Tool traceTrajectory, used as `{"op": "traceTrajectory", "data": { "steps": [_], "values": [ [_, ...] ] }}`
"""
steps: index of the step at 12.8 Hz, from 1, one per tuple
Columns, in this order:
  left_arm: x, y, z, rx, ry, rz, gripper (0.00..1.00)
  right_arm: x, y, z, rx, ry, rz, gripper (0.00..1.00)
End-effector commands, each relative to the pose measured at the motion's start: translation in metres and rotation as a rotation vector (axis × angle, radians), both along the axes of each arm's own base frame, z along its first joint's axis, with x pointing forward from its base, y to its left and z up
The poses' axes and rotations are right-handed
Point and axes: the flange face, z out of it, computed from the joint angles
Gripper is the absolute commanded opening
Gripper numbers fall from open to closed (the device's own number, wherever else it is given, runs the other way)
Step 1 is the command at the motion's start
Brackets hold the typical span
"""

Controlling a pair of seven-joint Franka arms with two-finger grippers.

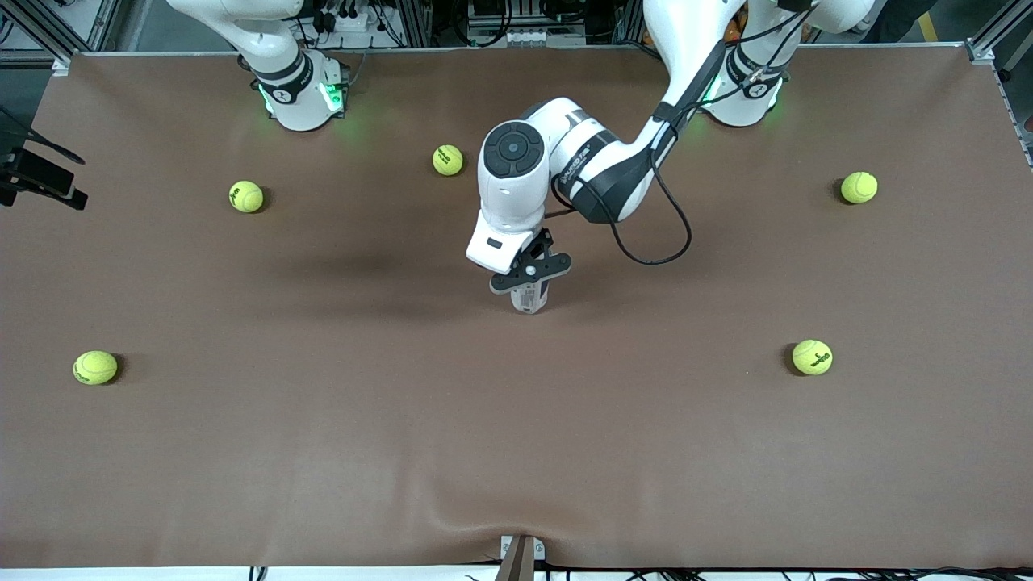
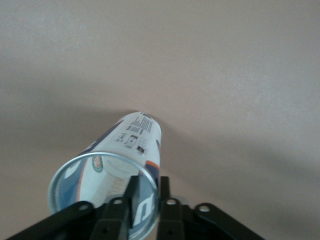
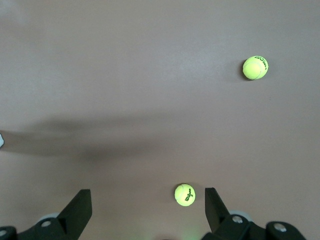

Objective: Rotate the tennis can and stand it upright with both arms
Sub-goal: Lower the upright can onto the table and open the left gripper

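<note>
The tennis can (image 1: 530, 300) stands about upright on the brown table near its middle, mostly hidden under my left gripper (image 1: 529, 274). In the left wrist view the can (image 2: 135, 135) shows its open metal rim and white and blue label. My left gripper (image 2: 148, 182) is slightly open around the can's rim wall, with one finger inside the can and one outside. My right gripper (image 3: 147, 195) is open and empty, high over the table near the right arm's base. It is partly out of the front view.
Several yellow-green tennis balls lie scattered: one (image 1: 448, 160) near the bases, one (image 1: 246, 196) and one (image 1: 95, 367) toward the right arm's end, one (image 1: 859, 187) and one (image 1: 812, 357) toward the left arm's end. My black right gripper shows at the table's edge in the front view.
</note>
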Motion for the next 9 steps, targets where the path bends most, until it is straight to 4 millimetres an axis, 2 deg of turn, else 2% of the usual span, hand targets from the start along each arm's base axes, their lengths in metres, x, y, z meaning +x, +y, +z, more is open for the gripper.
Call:
{"op": "traceTrajectory", "data": {
  "steps": [1,3,5,6,7,9],
  "values": [
    [0.000,0.000,0.004,0.021,-0.023,0.016,0.59,-0.001,0.001,0.005,0.006,-0.009,-0.006,1.00],
    [0.001,0.001,0.013,0.008,-0.027,0.023,0.69,-0.001,0.001,0.005,0.006,-0.009,-0.006,1.00],
    [0.001,0.003,0.032,-0.012,-0.039,0.028,0.79,-0.001,0.001,0.005,0.006,-0.009,-0.006,1.00],
    [0.003,0.007,0.044,-0.025,-0.042,0.039,0.87,-0.001,0.001,0.005,0.006,-0.009,-0.006,1.00],
    [0.004,0.009,0.056,-0.039,-0.052,0.043,1.00,-0.001,0.001,0.004,0.006,-0.008,-0.006,1.00],
    [0.014,0.027,0.095,-0.070,-0.095,0.065,1.00,-0.001,0.002,0.005,0.007,-0.010,-0.004,1.00]
  ]
}}
